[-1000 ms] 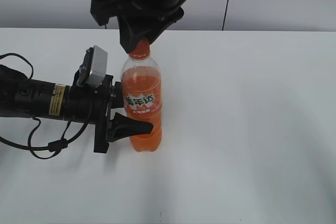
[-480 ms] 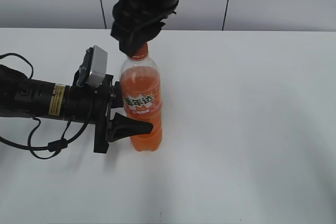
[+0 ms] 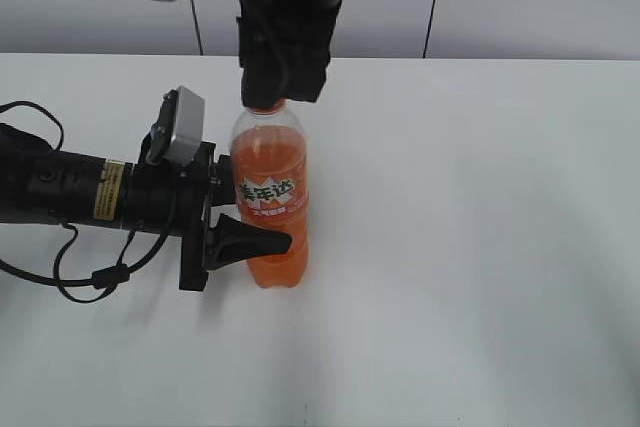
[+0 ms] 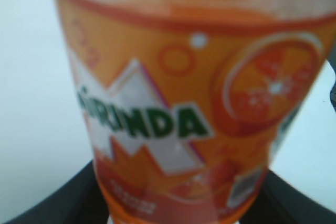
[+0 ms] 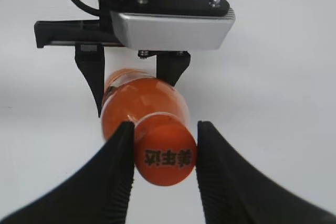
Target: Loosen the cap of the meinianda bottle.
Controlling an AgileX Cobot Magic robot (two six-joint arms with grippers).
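Observation:
The meinianda bottle (image 3: 271, 209) stands upright on the white table, full of orange drink, with its orange label facing me. My left gripper (image 3: 229, 209) comes in from the left and is shut on the bottle's body at label height. In the left wrist view the label (image 4: 178, 103) fills the frame, with dark jaws at both bottom corners. My right gripper (image 3: 281, 87) hangs over the bottle top and covers the cap in the exterior view. In the right wrist view its two fingers (image 5: 165, 132) press both sides of the orange cap (image 5: 166, 156).
The white table (image 3: 480, 247) stretches to the right and front of the bottle. A grey wall panel stands behind the table's far edge (image 3: 520, 55). The left arm and its cables (image 3: 60, 197) lie across the table's left side.
My right gripper has turned about the bottle top while staying on the cap, and its wrist camera has swung to the upper left. The bottle and left gripper have stayed in place.

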